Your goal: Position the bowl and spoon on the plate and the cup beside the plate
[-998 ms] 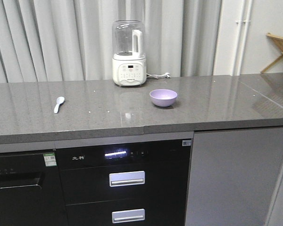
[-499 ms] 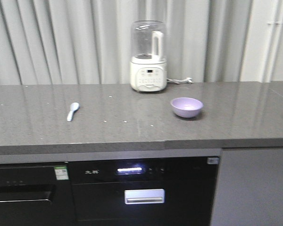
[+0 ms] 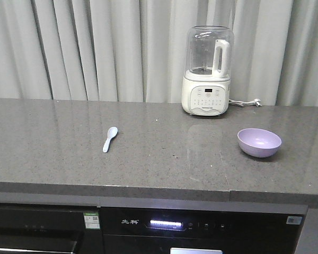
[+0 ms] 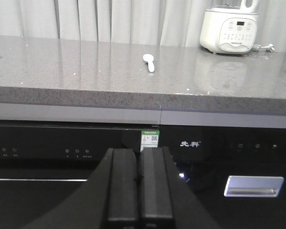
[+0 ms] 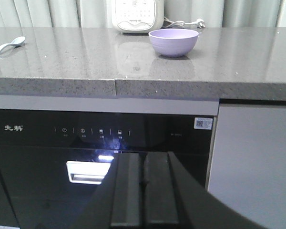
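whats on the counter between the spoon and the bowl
Nothing: in the exterior front-facing view the counter between the spoon and the bowl is bare; the white blender stands behind that line.

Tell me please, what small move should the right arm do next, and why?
Probably move the right end effector over the countertop and open it toward the bowl. It is shut and sits above counter level, while the bowl stands free on top, nearer to this arm.

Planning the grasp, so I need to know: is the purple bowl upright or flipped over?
Upright. The bowl rests on its base on the counter, rim up, its empty inside showing.
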